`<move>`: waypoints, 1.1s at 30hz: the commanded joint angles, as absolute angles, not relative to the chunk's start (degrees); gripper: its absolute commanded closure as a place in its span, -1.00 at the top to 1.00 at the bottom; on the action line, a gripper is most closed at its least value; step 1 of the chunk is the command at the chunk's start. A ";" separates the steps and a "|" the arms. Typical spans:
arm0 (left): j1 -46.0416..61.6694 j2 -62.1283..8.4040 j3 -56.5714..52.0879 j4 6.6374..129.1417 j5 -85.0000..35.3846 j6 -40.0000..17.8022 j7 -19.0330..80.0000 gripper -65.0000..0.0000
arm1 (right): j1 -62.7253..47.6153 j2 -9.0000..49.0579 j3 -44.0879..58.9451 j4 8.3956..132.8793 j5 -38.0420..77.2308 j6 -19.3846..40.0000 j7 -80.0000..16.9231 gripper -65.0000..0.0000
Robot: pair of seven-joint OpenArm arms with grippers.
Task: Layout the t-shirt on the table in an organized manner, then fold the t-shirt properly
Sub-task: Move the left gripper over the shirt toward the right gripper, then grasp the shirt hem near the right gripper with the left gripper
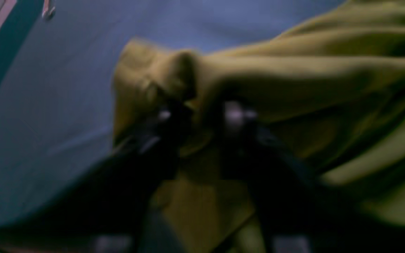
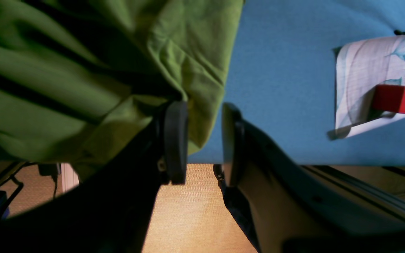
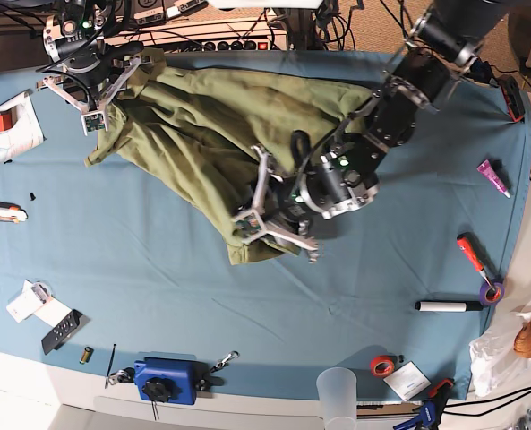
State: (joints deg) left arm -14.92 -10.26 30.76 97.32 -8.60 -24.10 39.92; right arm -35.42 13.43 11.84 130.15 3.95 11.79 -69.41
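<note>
The olive-green t-shirt [image 3: 202, 130] is bunched in deep folds across the far middle of the teal table [image 3: 158, 287]. Small tools are scattered along the table's edges. The left gripper [image 3: 269, 224] is closing at the shirt's near edge. The right gripper [image 2: 202, 140] is seen slightly parted beside a far-left corner, with nothing gripped.

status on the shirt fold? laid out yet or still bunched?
Done: nothing final. The olive-green cotton t-shirt lies crumpled and diagonal on the teal-blue cloth-covered table, not flat. In hand: nothing yet, the left gripper looks to be closing at a bunched edge of it, though that view is blurred. The right gripper sits at the far corner, jaws apart, fabric behind one finger. Left: spreading it flat, then every fold.
</note>
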 commanded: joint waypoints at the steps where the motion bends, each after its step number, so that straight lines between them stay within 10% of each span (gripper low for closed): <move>1: -16.19 -9.15 30.63 98.21 -9.19 -24.32 38.35 -0.88 | -35.55 13.96 12.01 131.09 3.64 11.55 -68.55 -0.48; 21: -28.53 6.04 30.63 85.67 -5.50 -17.98 29.85 -1.00 | -35.55 13.96 12.01 131.09 3.66 11.55 -68.55 -0.48; 25: -29.87 6.79 30.57 82.39 -5.50 -17.39 33.54 -0.10 | -35.55 13.98 12.01 131.09 3.64 11.55 -68.49 -0.48; 33: -29.67 6.48 28.91 91.24 -4.89 -10.52 54.96 -0.03 | -35.38 13.96 12.01 131.09 3.42 11.62 -64.62 -0.48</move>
